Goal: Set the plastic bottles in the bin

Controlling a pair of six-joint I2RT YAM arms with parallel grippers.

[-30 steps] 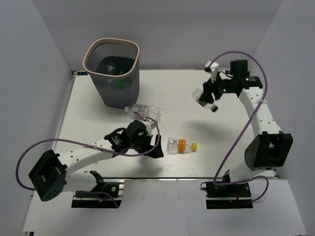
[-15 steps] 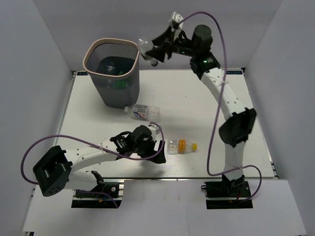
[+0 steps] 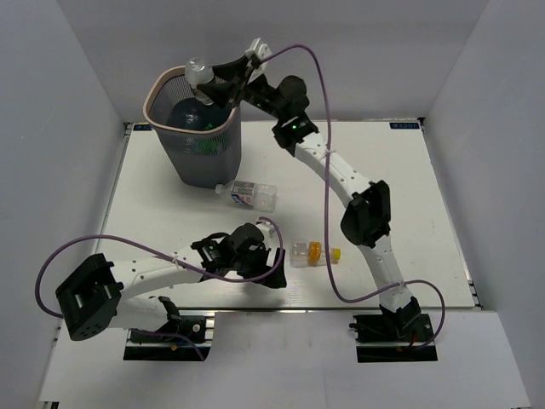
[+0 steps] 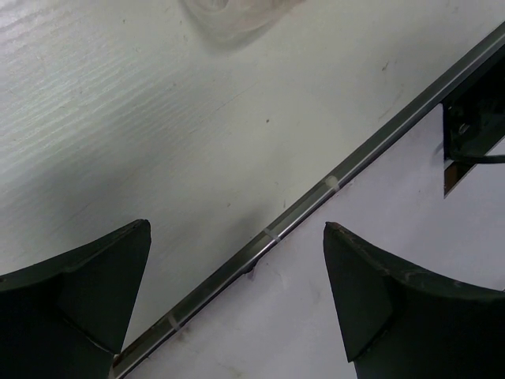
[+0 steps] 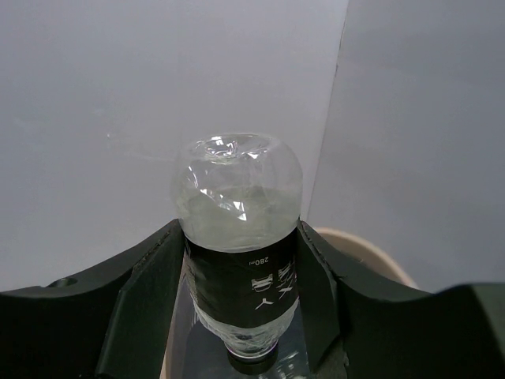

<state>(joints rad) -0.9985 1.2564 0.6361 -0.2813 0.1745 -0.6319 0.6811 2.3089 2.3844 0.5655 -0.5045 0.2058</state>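
The bin (image 3: 156,89), dark mesh with a beige rim (image 5: 371,253), stands at the back left. My right gripper (image 3: 211,83) (image 5: 241,292) hangs over its opening, shut on a clear plastic bottle (image 3: 198,68) (image 5: 237,197) with a black label, held cap down. Two more plastic bottles lie on the table: a clear labelled one (image 3: 252,194) just in front of the bin and a yellow-capped one (image 3: 313,252) near the front edge. My left gripper (image 3: 271,260) (image 4: 237,227) stands open just left of the yellow-capped one, low over the table's front edge. Green bottles (image 3: 204,145) show through the bin's mesh.
A metal strip (image 4: 316,193) runs along the table's front edge under my left gripper. Part of a clear bottle (image 4: 237,16) shows at the top of the left wrist view. White walls close in the back and sides. The right arm (image 3: 341,179) stretches diagonally across the table.
The right arm swung from the back right of the table across to above the bin, carrying the clear bottle. The left gripper crept slightly toward the table's front edge.
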